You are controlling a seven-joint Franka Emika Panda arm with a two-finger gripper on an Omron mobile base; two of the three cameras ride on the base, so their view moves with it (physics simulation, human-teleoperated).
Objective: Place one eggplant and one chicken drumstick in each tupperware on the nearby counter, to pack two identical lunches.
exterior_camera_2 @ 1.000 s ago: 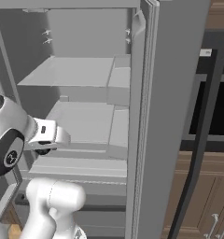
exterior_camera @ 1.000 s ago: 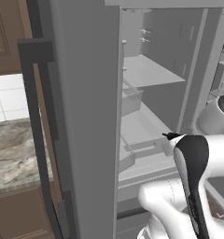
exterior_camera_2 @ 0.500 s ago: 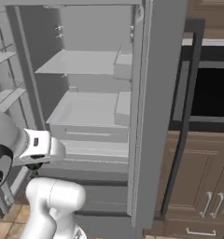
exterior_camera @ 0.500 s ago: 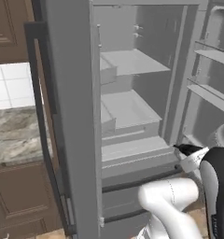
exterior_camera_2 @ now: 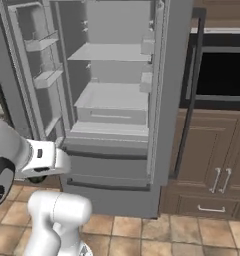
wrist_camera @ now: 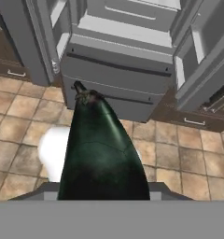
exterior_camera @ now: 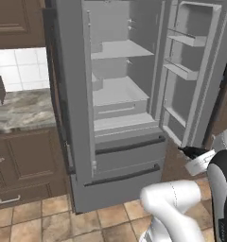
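Hand view: my end effector [wrist_camera: 103,196] is clamped on the glossy dark eggplant [wrist_camera: 102,154], which I judge light, firm, slippery; best gripped mid-body.

No readable text, labels or numbers

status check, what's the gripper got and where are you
Gripper shut on dark eggplant. Facing the open fridge, shelves bare. Counter off to the left.

fridge [exterior_camera: 120,94]: doors open, shelves bare, ahead of the tool
oven [exterior_camera_2: 222,75]: dark, right of fridge
floor [wrist_camera: 20,116]: tan tiles below
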